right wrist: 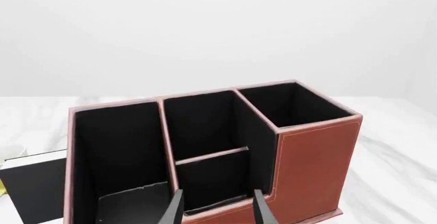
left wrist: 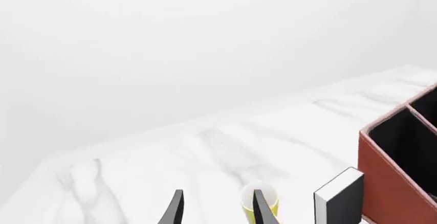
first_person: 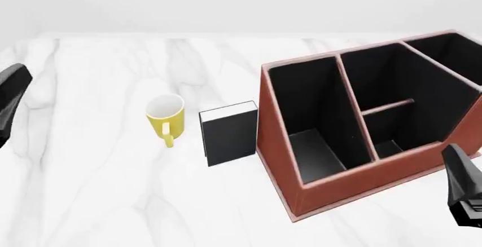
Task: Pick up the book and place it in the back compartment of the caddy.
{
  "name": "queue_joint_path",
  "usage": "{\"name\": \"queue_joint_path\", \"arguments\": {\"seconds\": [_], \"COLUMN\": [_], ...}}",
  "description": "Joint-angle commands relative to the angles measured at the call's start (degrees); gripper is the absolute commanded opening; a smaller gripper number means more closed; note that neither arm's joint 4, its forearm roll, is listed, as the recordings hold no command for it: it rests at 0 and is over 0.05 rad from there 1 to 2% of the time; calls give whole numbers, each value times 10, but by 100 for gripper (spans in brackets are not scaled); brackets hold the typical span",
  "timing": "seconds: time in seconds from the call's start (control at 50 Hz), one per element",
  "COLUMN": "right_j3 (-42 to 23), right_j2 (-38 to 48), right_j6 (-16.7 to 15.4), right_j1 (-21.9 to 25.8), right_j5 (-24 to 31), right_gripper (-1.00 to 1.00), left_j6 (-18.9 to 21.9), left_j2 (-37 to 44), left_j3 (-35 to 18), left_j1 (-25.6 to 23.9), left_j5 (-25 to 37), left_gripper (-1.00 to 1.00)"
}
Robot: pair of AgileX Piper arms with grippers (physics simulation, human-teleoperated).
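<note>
The white desk [first_person: 90, 190] holds a big red-brown caddy [first_person: 354, 173] on the right side. The black book [first_person: 230, 134] stands up just beside the caddy's left wall, with a yellow mug [first_person: 166, 117] near its other side. The back compartment [first_person: 391, 131] is dark inside. Both arms sit low at the edges of the front view. The left tool [left wrist: 217, 211] is open and holds nothing. The right tool [right wrist: 218, 208] is open too, facing the caddy. The wrist views show the fingers.
</note>
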Motion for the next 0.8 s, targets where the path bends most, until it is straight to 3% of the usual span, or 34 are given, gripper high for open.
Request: {"name": "queue_joint_path", "arguments": {"seconds": [0.02,0.06,0.08,0.1,0.12,0.16,0.28,0.3,0.34,0.4,0.54,0.66,0.8], "right_j3": [-1,-1,-1,-1,-1,-1,0,0,0,0,0,-1,0], "right_j2": [0,0,0,0,0,0,1,1,1,1,1,0,0], "right_j6": [2,2,2,1,1,2,2,1,0,1,2,2,0], "right_j1": [1,1,2,2,2,2,2,1,1,1,0,-1,-1], "right_j5": [1,1,1,1,1,1,-1,-1,-1,-1,-2,-2,-3], "right_gripper": [100,100,100,100,100,100,100,100,100,100,100,100,100], "left_j6": [70,74,107,118,93,94,128,139,141,150,173,200,216], "left_j2": [172,192,219,232,247,260,338,353,383,402,489,547,578], "left_j3": [-156,-190,-216,-230,-261,-279,-388,-409,-446,-475,-622,-662,-630], "left_j1": [-97,-100,-133,-133,-146,-153,-232,-218,-247,-248,-263,-258,-269], "left_j5": [24,35,51,54,73,83,167,165,198,210,305,334,324], "left_gripper": [100,100,100,100,100,100,100,100,100,100,100,100,100]}}
